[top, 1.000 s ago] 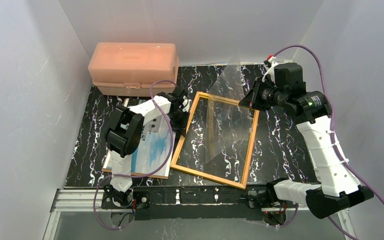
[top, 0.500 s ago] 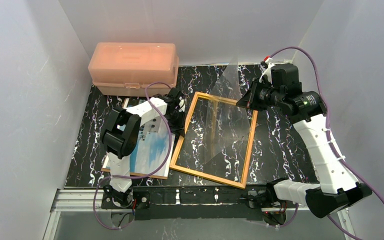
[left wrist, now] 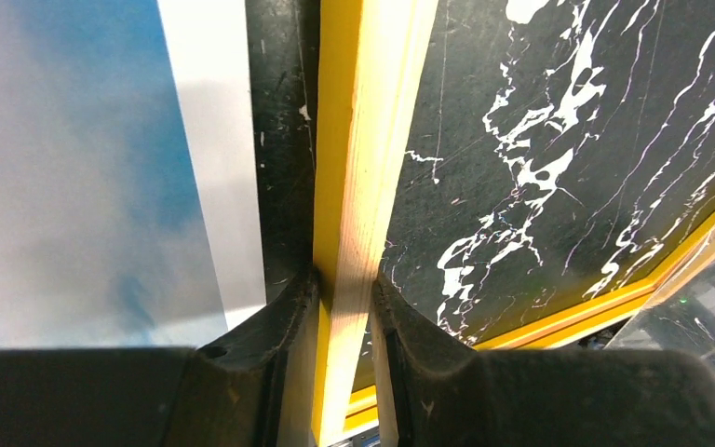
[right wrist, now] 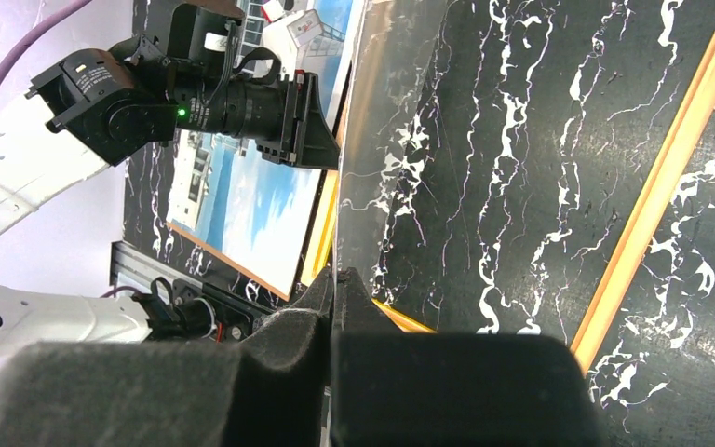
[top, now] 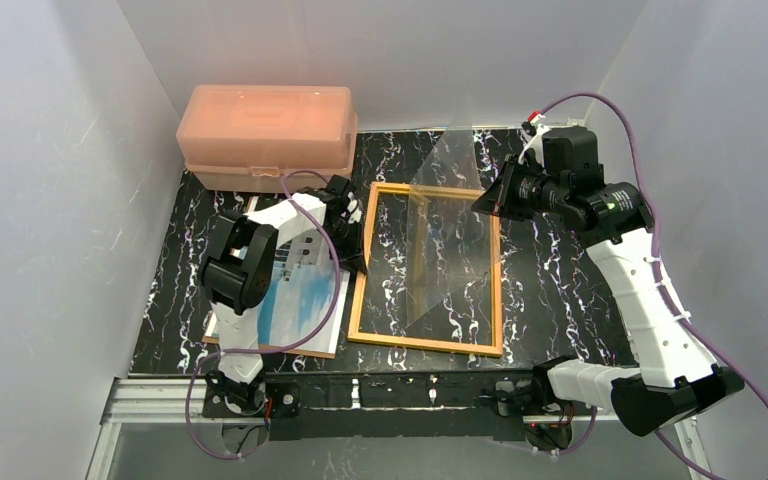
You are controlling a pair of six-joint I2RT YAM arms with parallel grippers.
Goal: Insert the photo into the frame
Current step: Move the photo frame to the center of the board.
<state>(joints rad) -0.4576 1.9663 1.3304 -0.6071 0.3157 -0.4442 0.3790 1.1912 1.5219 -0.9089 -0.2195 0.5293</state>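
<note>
The left claw pinches the left rail of the frame, which lies flat on the desk. The photo lies just beside it. The right claw grips a tilted clear sheet. The photo looks stiff, with a brown board under it.

A robotics lab cell. White walls box in a black marbled desk; an aluminium rail at 6 o'clock carries two cabled arms.
</note>
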